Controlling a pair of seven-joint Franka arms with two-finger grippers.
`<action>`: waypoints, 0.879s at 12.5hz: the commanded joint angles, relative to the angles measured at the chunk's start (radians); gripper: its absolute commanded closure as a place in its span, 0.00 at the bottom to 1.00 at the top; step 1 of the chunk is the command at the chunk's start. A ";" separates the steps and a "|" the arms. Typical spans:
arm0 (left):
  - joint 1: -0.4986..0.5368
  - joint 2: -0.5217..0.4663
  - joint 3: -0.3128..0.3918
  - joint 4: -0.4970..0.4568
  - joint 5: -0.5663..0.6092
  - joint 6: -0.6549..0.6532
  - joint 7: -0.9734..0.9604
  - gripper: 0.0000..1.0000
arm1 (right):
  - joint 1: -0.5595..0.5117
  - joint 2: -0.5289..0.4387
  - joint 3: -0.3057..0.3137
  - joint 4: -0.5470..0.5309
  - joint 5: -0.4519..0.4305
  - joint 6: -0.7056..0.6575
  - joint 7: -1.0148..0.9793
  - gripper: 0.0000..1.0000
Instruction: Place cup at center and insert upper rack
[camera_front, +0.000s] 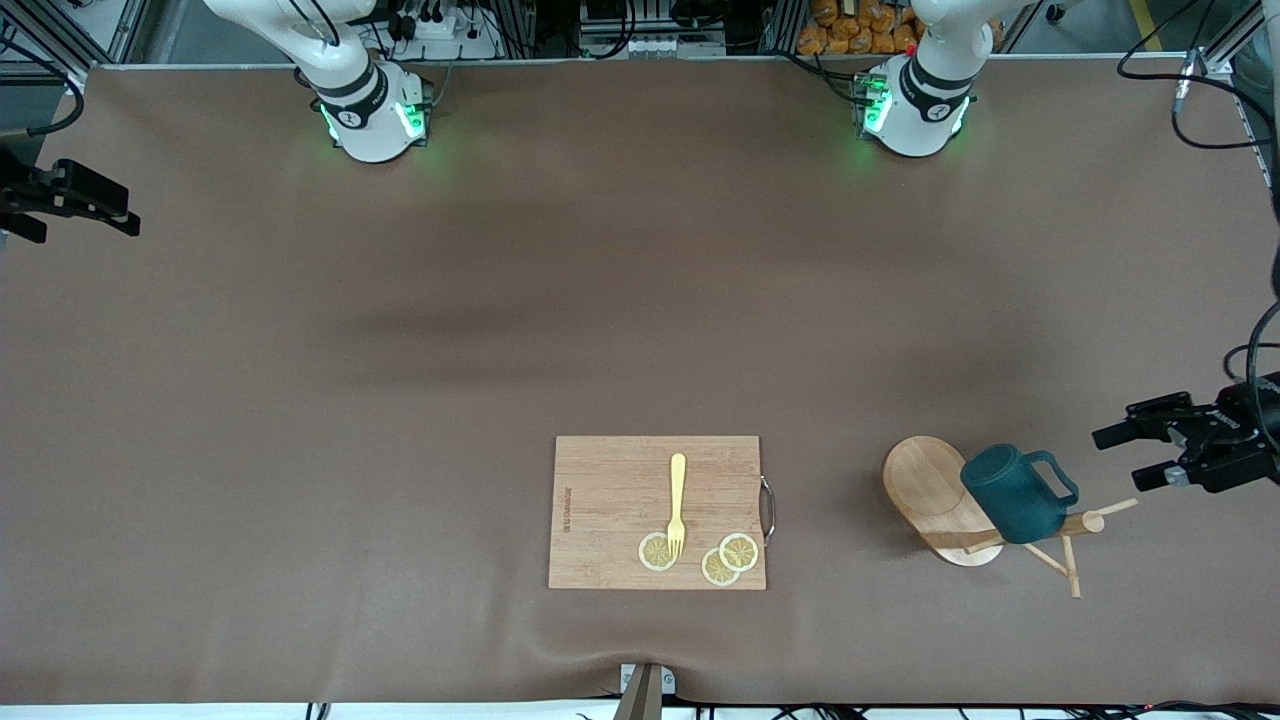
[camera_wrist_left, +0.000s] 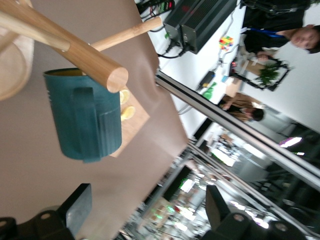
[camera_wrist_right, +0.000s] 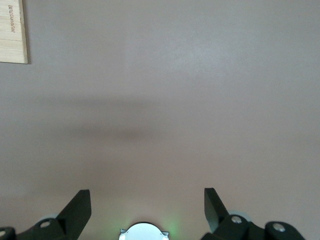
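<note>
Black fingers of the left gripper (camera_front: 1140, 456) stand apart, holding nothing, just beside the teal cup (camera_front: 1015, 492) that hangs on the wooden mug rack (camera_front: 940, 500) at the left arm's end. Right gripper (camera_front: 100, 205) waits, also parted. I judge the next move is to draw the open left gripper away from the cup.

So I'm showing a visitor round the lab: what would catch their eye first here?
Probably the dark teal cup hanging on a wooden rack toward the left arm's end of the table, with the left pincer open beside it. Next, the cutting board near the front edge, carrying a yellow fork and lemon slices.
</note>
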 joint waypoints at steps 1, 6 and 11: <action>-0.007 -0.078 -0.030 0.035 0.194 -0.013 -0.051 0.00 | 0.005 -0.018 -0.003 -0.009 0.005 -0.003 -0.005 0.00; -0.016 -0.139 -0.157 0.066 0.596 -0.013 -0.045 0.00 | 0.005 -0.018 -0.003 -0.009 0.003 -0.003 -0.005 0.00; -0.010 -0.202 -0.323 0.063 1.007 -0.015 -0.031 0.00 | 0.005 -0.018 -0.003 -0.009 0.005 -0.003 -0.005 0.00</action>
